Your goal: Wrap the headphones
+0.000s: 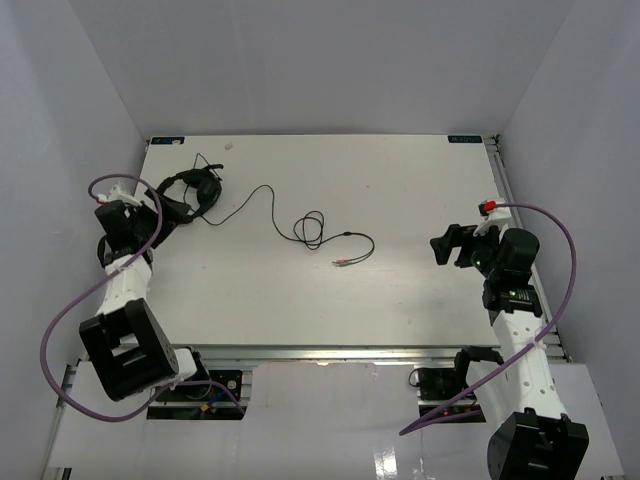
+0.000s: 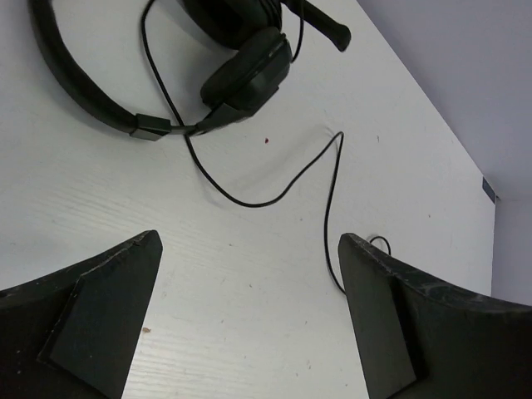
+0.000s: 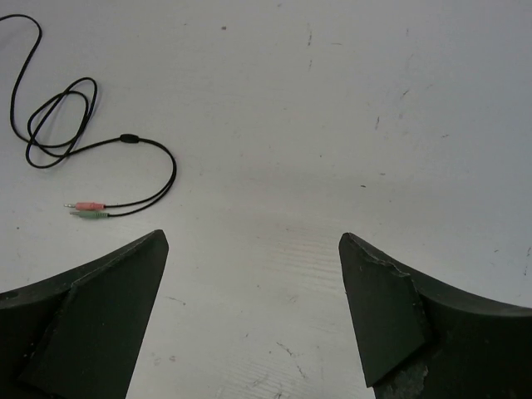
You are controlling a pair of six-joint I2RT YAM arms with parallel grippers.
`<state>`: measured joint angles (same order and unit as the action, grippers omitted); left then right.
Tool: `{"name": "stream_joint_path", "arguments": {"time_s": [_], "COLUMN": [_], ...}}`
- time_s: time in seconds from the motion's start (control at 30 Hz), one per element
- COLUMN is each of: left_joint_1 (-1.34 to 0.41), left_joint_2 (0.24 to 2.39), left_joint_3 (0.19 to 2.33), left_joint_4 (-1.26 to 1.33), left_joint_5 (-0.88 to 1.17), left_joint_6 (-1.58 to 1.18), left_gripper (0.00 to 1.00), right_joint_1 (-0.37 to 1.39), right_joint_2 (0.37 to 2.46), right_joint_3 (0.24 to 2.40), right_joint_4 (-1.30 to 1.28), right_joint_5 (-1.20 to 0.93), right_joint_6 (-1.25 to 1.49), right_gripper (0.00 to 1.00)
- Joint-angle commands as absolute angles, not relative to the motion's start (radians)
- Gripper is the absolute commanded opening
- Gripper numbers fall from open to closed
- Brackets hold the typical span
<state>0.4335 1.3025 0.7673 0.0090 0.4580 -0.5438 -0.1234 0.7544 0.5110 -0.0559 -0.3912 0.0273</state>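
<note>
The black headphones (image 1: 196, 191) lie at the table's far left, with the thin black cable (image 1: 262, 192) trailing right into loose loops and ending in the pink and green plugs (image 1: 343, 262) near mid-table. My left gripper (image 1: 168, 207) is open and empty, just left of and touching nothing of the headset. In the left wrist view the earcup (image 2: 249, 68), headband (image 2: 73, 83), boom mic (image 2: 327, 25) and cable (image 2: 274, 196) lie ahead of the open gripper (image 2: 249, 241). My right gripper (image 1: 450, 245) is open and empty at the right; its view (image 3: 253, 238) shows the cable loops (image 3: 56, 125) and plugs (image 3: 87, 208) far left.
The white table (image 1: 400, 180) is boxed in by grey walls at the left, back and right. Thick purple robot cables (image 1: 60, 320) loop off both arms near the front corners. A metal rail runs along the table's near edge (image 1: 330, 352).
</note>
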Motion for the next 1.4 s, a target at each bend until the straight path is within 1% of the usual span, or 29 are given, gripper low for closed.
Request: {"name": "stream_joint_path", "arguments": {"time_s": [0.0,0.07,0.13,0.17,0.27,0.33,0.57,0.67,0.73,0.8,0.9,0.97,1.1,1.2,1.27,1.3,1.37], "left_joint_1": [0.433,0.433,0.433,0.433,0.433,0.433,0.433,0.433,0.433,0.434,0.431,0.427,0.412,0.391,0.380,0.371,0.360], "left_joint_2": [1.302,1.310,1.304,1.302,1.318,1.330,1.344,1.383,1.448,1.533,1.656,1.712,1.823,1.930,2.024,2.049,2.106], "left_joint_3": [0.694,0.691,0.676,0.671,0.660,0.656,0.650,0.682,0.759,0.873,1.065,1.191,1.342,1.494,1.631,1.665,1.742], "left_joint_4": [0.154,0.160,0.185,0.202,0.231,0.241,0.255,0.226,0.113,-0.116,-0.310,-0.370,-0.460,-0.553,-0.657,-0.682,-0.732], "left_joint_5": [0.569,0.590,0.608,0.615,0.642,0.658,0.660,0.613,0.475,0.244,0.077,0.059,0.065,-0.002,-0.087,-0.117,-0.135], "left_joint_6": [-0.535,-0.531,-0.531,-0.532,-0.532,-0.532,-0.529,-0.522,-0.523,-0.533,-0.563,-0.578,-0.584,-0.578,-0.581,-0.581,-0.579], "left_gripper": [0.98,0.98,0.98,0.98,0.98,0.98,0.98,0.98,0.98,0.98,0.98,0.98,0.98,0.96,0.93,0.88,0.83], "right_joint_1": [-0.127,-0.129,-0.130,-0.130,-0.130,-0.130,-0.130,-0.130,-0.130,-0.130,-0.129,-0.129,-0.123,-0.115,-0.114,-0.112,-0.109], "right_joint_2": [0.744,0.743,0.731,0.726,0.707,0.706,0.704,0.707,0.709,0.708,0.704,0.708,0.721,0.722,0.721,0.721,0.722], "right_joint_3": [0.550,0.538,0.530,0.531,0.533,0.529,0.526,0.525,0.525,0.526,0.528,0.532,0.540,0.543,0.546,0.547,0.549], "right_joint_4": [-0.019,-0.031,-0.138,-0.183,-0.243,-0.259,-0.256,-0.255,-0.253,-0.252,-0.250,-0.250,-0.250,-0.253,-0.253,-0.252,-0.252], "right_joint_5": [-0.367,-0.496,-0.658,-0.776,-0.925,-0.962,-0.954,-0.950,-0.946,-0.943,-0.937,-0.937,-0.926,-0.912,-0.901,-0.895,-0.886], "right_joint_6": [0.065,-0.098,-0.325,-0.475,-0.535,-0.560,-0.572,-0.572,-0.571,-0.564,-0.557,-0.555,-0.549,-0.548,-0.546,-0.546,-0.545], "right_gripper": [0.90,0.90,0.90,0.90,0.90,0.90,0.90,0.90,0.90,0.90,0.90,0.90,0.90,0.90,0.90,0.90,0.90]}}
